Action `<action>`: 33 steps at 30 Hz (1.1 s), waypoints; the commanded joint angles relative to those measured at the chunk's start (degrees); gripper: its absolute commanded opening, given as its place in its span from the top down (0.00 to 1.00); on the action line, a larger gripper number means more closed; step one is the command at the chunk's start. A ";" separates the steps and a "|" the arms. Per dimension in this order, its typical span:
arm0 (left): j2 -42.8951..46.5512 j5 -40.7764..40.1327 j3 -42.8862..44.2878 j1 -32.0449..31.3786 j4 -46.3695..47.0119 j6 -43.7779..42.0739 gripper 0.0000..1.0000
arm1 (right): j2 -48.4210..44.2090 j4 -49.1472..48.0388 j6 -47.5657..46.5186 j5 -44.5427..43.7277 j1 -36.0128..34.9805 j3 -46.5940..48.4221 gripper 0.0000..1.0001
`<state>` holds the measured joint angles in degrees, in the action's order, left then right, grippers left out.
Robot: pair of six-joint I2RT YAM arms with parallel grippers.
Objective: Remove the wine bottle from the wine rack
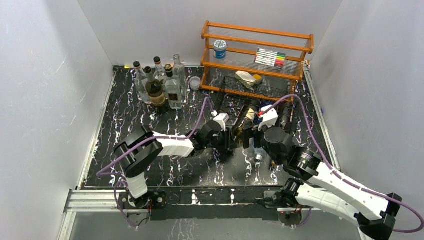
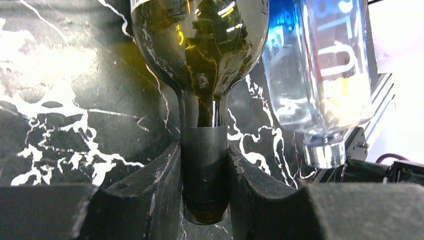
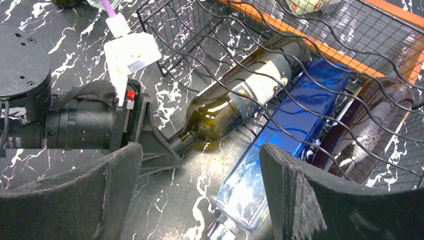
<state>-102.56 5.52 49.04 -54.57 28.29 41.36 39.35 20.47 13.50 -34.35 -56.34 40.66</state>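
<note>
My left gripper (image 2: 205, 165) is clamped on the slick neck of the wine bottle (image 3: 225, 107), which lies in the rack (image 3: 175, 30), and my right gripper (image 3: 200, 172) hangs spread wide, so a skewed pull may slip it, snag the wires or drag the blue bottle (image 3: 295, 115) out.

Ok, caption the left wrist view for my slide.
Left hand shut on the neck of the dark green wine bottle, a clear blue bottle lying beside it.

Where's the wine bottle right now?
In the right wrist view, the wine bottle lies in the wine rack, left of the blue bottle, its neck poking out into the left hand.
</note>
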 commanded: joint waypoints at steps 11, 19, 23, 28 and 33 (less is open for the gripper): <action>18.39 -3.30 -9.35 -0.29 -9.14 -1.98 1.00 | 1.08 -15.31 -18.24 9.20 -0.16 -5.24 0.02; 34.85 -4.36 -13.07 -0.31 -26.15 -0.62 1.00 | 8.21 -33.85 -33.66 34.80 -0.24 -12.97 0.02; 41.94 -5.62 -12.58 -0.28 -36.44 0.22 1.00 | 12.92 -36.16 -39.19 38.44 -0.35 -12.61 0.02; 50.36 -8.08 -9.99 -0.24 -50.70 3.00 1.00 | 16.58 -39.15 -43.98 42.12 -0.38 -13.07 0.02; 54.44 -7.12 -4.52 -0.23 -64.00 4.10 1.00 | 22.74 -48.74 -53.55 48.62 -0.62 -14.79 0.02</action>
<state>-50.54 -1.67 38.37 -54.92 -26.87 44.12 58.37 -17.76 -32.80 8.73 -56.64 26.57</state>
